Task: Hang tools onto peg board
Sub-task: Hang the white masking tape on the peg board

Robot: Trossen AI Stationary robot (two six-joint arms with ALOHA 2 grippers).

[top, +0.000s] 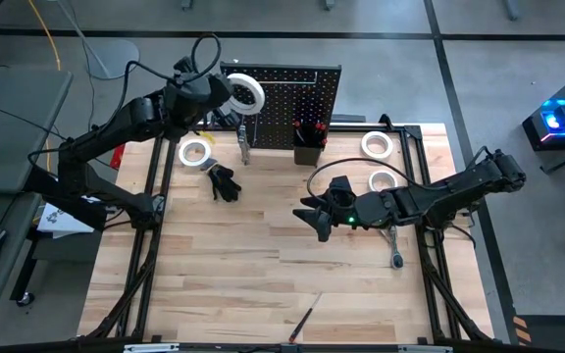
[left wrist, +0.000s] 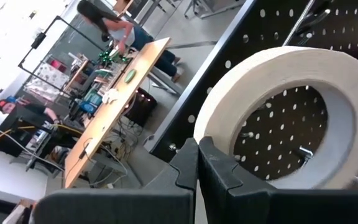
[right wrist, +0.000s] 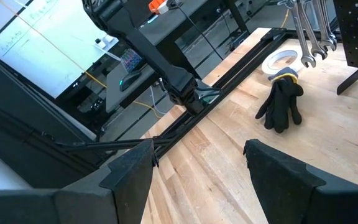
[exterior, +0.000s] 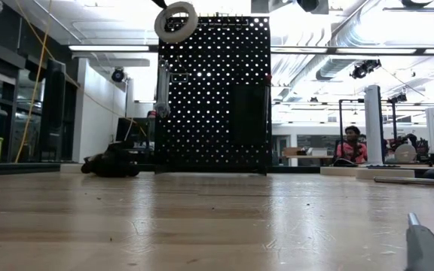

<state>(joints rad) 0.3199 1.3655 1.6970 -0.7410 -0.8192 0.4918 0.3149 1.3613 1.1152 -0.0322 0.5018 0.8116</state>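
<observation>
We are holding the left tool shut and empty beside a white tape roll [top: 244, 94], up at the top left corner of the peg board [top: 292, 93], and the risk is that the roll's opening is missing its peg: if so, the roll would drop down the board's front onto the wrenches [top: 243, 147] hanging below that corner. Our right tool [top: 319, 218] is hovering wide and empty over the counter [top: 243, 284], well in front of the board. Three more tape rolls are lying near the board, one [top: 195, 152] at its left foot and two [top: 378, 144] to its right. A black glove [top: 225, 182] is lying in front of the board's left foot, and a ratchet [top: 394, 249] is further out on its right side.
</observation>
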